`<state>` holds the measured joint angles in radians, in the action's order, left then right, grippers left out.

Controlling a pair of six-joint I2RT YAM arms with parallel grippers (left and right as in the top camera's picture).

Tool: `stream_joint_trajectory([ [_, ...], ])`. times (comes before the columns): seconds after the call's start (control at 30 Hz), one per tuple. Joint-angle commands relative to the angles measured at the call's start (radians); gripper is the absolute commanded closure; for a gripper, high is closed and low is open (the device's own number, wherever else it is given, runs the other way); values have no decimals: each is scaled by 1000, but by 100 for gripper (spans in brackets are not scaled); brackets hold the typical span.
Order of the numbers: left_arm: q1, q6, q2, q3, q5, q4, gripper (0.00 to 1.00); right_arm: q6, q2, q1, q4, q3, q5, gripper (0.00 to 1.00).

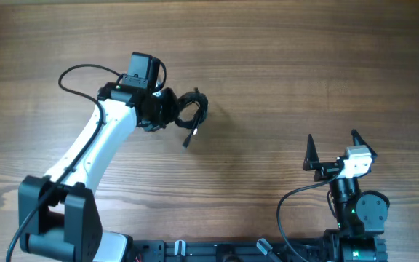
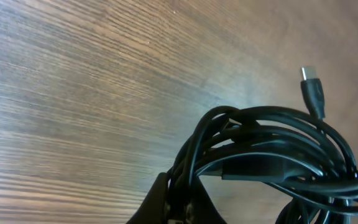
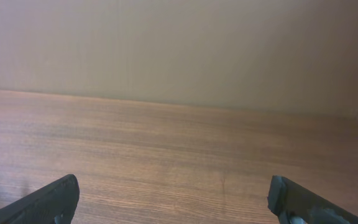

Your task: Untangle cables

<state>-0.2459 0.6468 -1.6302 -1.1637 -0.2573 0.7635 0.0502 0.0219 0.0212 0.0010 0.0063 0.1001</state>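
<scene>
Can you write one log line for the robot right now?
left jaws: shut on cable bundle | right jaws: open, empty | bundle: coiled

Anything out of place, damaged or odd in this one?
Nothing stands out. The cable bundle is a coil of black loops in the left gripper, one plug poking free, no damage visible. The right gripper is open, well away from it over the table.
</scene>
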Motion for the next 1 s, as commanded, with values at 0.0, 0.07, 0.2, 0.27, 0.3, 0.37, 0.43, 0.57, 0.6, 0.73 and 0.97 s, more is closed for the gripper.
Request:
stream_joint_trajectory([
  [0.0,8,282,23,-19,-19,-27,96,-260,-8,-5,6,-1,15,0],
  [0.07,7,308,23,-19,-24,-28,96,-479,-8,-5,6,-1,11,0],
  [0.2,7,308,23,-19,-61,-44,96,-719,-8,-5,6,-1,11,0],
  [0.27,7,308,23,-19,-61,-49,96,-926,-8,-5,6,-1,12,0],
  [0.3,7,307,23,-19,-61,-50,96,-1012,-8,-5,7,-1,37,0],
  [0.37,8,301,23,-19,-60,-58,96,-777,-7,-5,18,0,177,0],
  [0.43,8,279,23,-19,-61,-61,96,-667,6,-5,-31,31,233,0],
  [0.57,8,255,23,-19,-61,-47,96,-615,149,-5,-239,233,231,0],
  [0.6,8,255,23,-19,-61,-53,96,-589,196,-5,-281,275,238,0],
  [0.73,8,256,23,-19,-60,-61,96,-415,496,-5,-418,494,423,0],
  [0.97,7,518,23,-19,-60,-66,96,-681,918,-8,-5,512,930,0],
])
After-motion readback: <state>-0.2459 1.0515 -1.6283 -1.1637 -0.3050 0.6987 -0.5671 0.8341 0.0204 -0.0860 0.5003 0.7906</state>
